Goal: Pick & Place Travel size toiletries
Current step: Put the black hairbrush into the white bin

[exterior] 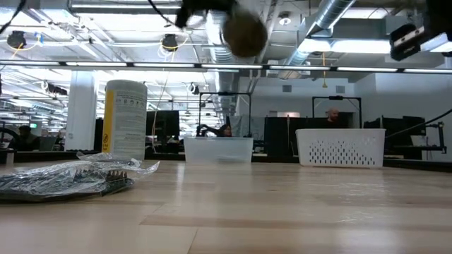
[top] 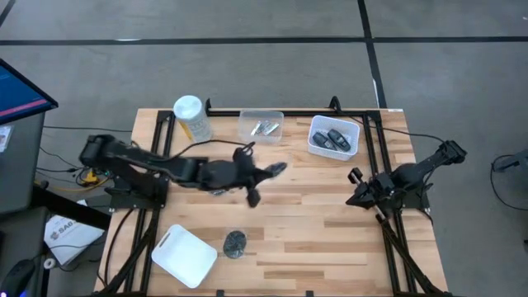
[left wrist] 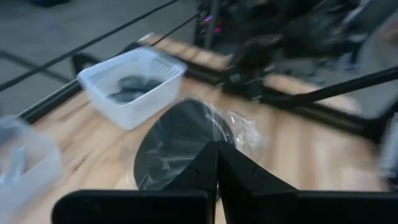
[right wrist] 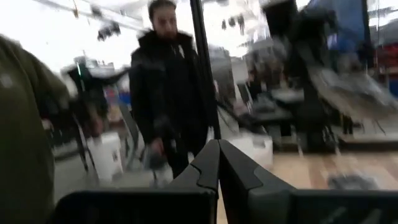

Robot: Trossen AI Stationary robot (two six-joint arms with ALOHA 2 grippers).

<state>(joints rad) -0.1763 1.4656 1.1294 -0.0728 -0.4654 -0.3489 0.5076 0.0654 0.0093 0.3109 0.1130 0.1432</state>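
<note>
The left tool [top: 276, 171] is closed on a dark wrapped lump [left wrist: 180, 140], raised above mid-worktop [top: 330, 223]. It should travel level to the white perforated bin [top: 334, 137], centre over it, then release low. The right tool [top: 356, 176] waits closed, beside that bin.

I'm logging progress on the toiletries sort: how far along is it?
Done: silvery tubes lie in the clear bin; dark pieces fill the white basket. In hand: the left gripper carries a wrapped dark lump above the table. Left: one wrapped lump by the white lid, another under the left arm. Right gripper waits.
</note>
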